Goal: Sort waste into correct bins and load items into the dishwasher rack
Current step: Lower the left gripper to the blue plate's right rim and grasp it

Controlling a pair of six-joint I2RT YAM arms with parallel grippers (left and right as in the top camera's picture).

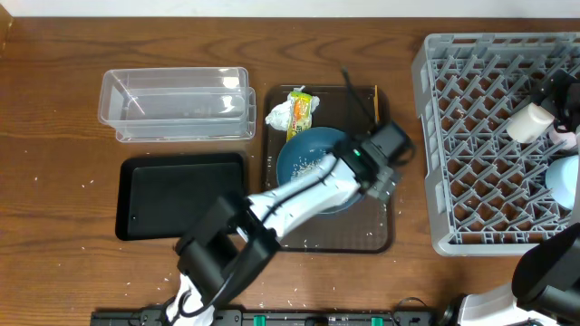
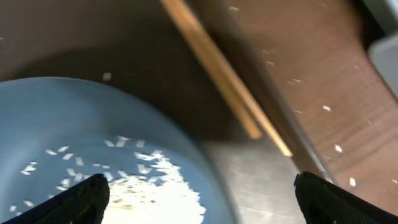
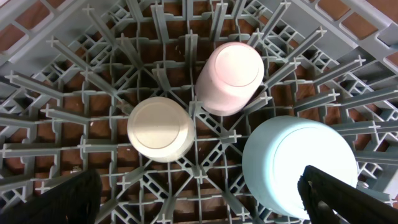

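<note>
Left arm stretched diagonally up-right, left fingers spread wide, right arm at right edge, right fingers wide apart

Setting noted as a robot test bench staged as a dish-clearing station. A wood-grain worktop is loaded with a grey dishwasher rack, brown serving tray, clear tub and black tray. A robot arm is seen reaching over it.

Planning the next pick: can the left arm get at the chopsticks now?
Probably yes: its open pincer hovers close over the chopsticks, which lie uncovered on the tray beside the bowl.
</note>
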